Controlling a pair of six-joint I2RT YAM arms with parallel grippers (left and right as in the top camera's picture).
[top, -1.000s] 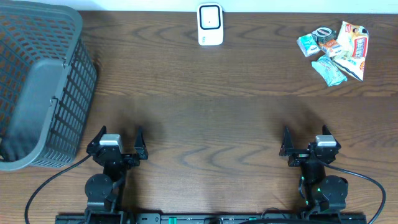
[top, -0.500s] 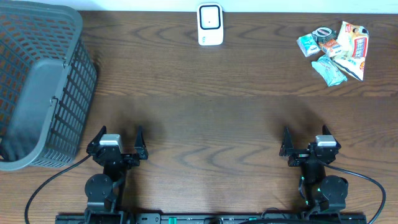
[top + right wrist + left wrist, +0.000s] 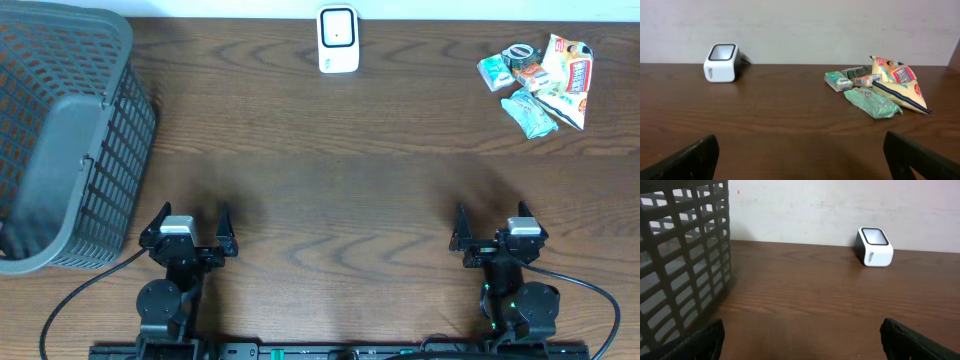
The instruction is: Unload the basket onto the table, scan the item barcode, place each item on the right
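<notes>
Fingers of the left gripper (image 3: 193, 216) and the right gripper (image 3: 490, 215) stand wide apart and hold nothing, exactly as in both earlier overhead frames; no arm, packet or other object has shifted since then. The items for scanning, a small pile of packets (image 3: 538, 78), lie at 2 o'clock on the counter (image 3: 330, 160), well apart from either gripper. The white barcode scanner (image 3: 338, 40) stands at 12 o'clock near the far edge. Overlap within the pile leaves the number of packets uncertain, and no barcode can be made out in any view. At 9 to 10 o'clock the grey lattice basket (image 3: 70, 140) is cut off by the left border, and its interior looks mostly empty. The arm bases are cropped by the lower border. Each wrist view shows only the dark tips of its own fingers (image 3: 700, 342) in the bottom corners. Both arms sit folded low at 7 and 5 o'clock, with the grippers level, low over the counter and pointing toward 12 o'clock.
</notes>
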